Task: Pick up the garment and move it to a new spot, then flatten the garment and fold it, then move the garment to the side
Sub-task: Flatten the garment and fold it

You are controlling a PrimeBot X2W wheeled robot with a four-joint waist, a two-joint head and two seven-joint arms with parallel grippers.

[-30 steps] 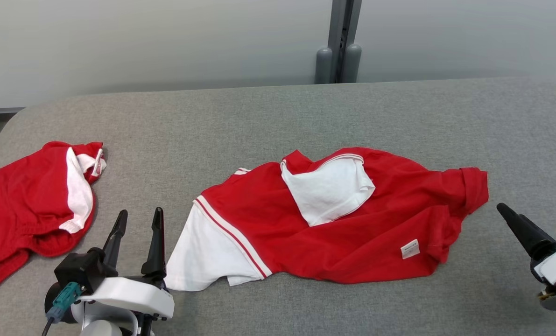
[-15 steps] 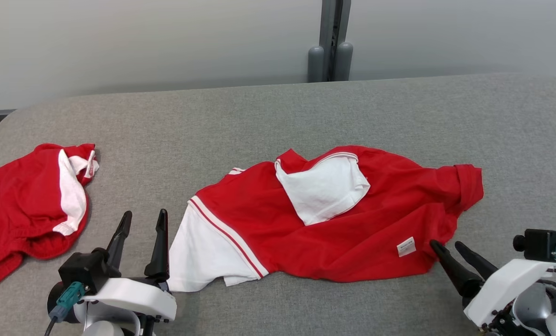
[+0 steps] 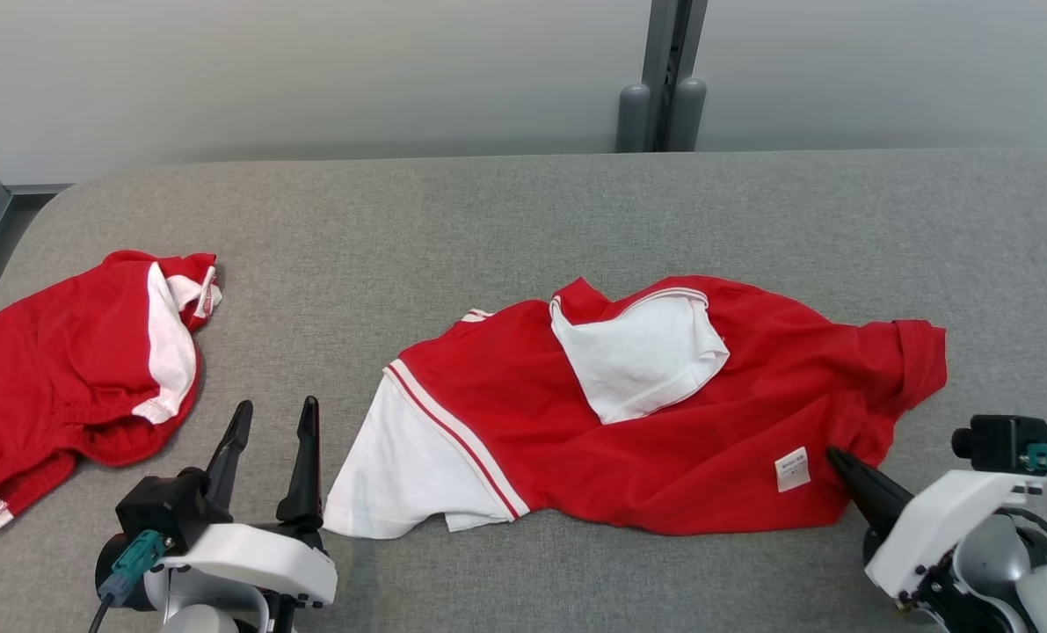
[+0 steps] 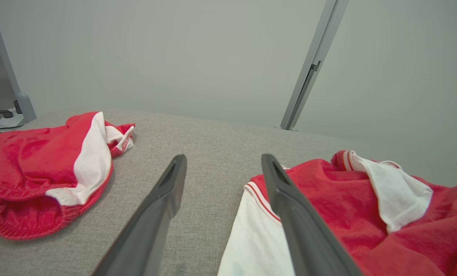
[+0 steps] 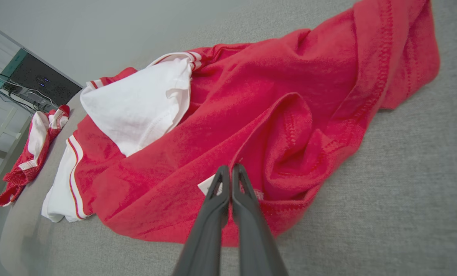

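The garment (image 3: 664, 440) is a red shirt with white sleeves, lying crumpled across the middle of the grey table (image 3: 488, 220). My right gripper (image 3: 832, 454) is at its near right edge beside the small white label (image 3: 792, 469). In the right wrist view this gripper (image 5: 228, 167) has its fingers pressed together on a fold of the red garment (image 5: 251, 96). My left gripper (image 3: 277, 404) stands open just left of the white sleeve (image 3: 400, 475). In the left wrist view its fingers (image 4: 223, 157) are spread, with bare table between them and the garment (image 4: 328, 191) at their right.
A second red and white garment (image 3: 75, 369) lies bunched at the table's left end, left of my left gripper. A grey post (image 3: 664, 79) rises behind the table's far edge. Bare table stretches along the far side and at the far right.
My right gripper came in from the right to the garment's near right edge and shut there, puckering the fabric. The left gripper stayed open in place. The head camera shifted slightly.
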